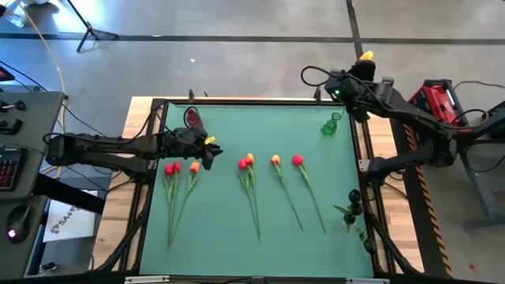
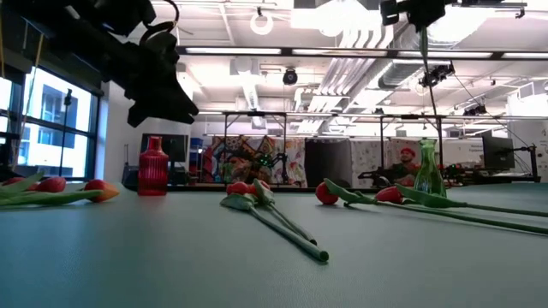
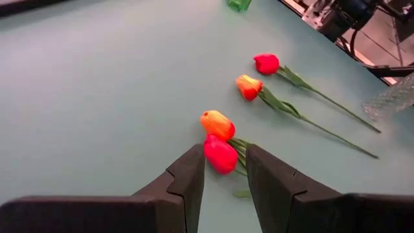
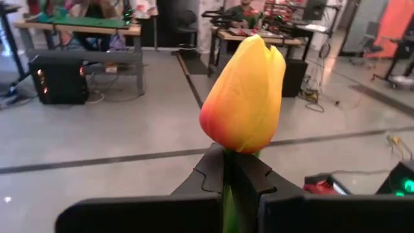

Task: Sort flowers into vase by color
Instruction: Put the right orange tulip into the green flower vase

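I am a two-armed robot at a green table (image 1: 260, 237). My right gripper (image 4: 231, 169) is raised above the table's far right corner, its fingers clenched on the stem of a yellow tulip (image 4: 246, 96) whose head points out at the room beyond. Just below it stands a green glass vase (image 1: 330, 125), near the far right edge of the mat. My left gripper (image 3: 225, 175) hangs over the left part of the table with its fingers parted and nothing between them (a small yellow mark shows on it from above). A red vase (image 1: 192, 118) stands at the far left edge. The rest of the flowers lie flat, heads toward the far side: two red heads (image 1: 172, 167) and an orange one (image 1: 194, 166) close to my left gripper, a red and orange pair (image 1: 246, 162) touching in the middle, then an orange tulip (image 1: 275, 160) and a red tulip (image 1: 297, 160) further right, well apart from each other.
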